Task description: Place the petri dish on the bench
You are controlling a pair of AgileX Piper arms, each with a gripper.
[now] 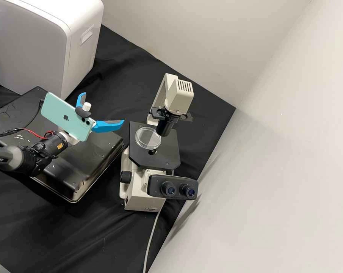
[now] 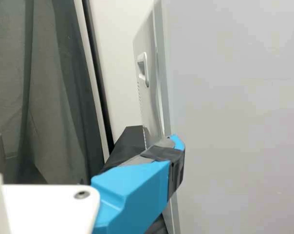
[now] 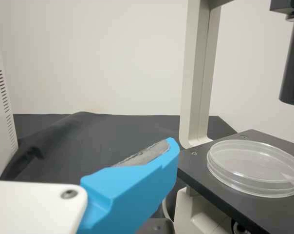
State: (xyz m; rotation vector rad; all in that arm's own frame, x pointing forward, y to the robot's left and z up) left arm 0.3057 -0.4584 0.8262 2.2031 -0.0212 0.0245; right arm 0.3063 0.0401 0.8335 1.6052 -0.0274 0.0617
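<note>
Clear plastic, the petri dish (image 1: pixel 148 137) lies flat on the microscope's (image 1: pixel 152 178) black stage, under its lens tube. Expect it to be light, stiff, slick-walled and easy to crack, and its lid may sit loose. Pinch it gently across the rim from opposite sides, and keep it level. Your right claw (image 1: pixel 102 109) hangs spread and empty just beside the microscope's stage. The left claw (image 2: pixel 83 139) also looks spread, holding nothing.

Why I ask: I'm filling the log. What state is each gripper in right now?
Left gripper: open, fingers apart, holding nothing.
Right gripper: open, holding nothing; the petri dish lies untouched on the microscope stage.
</note>
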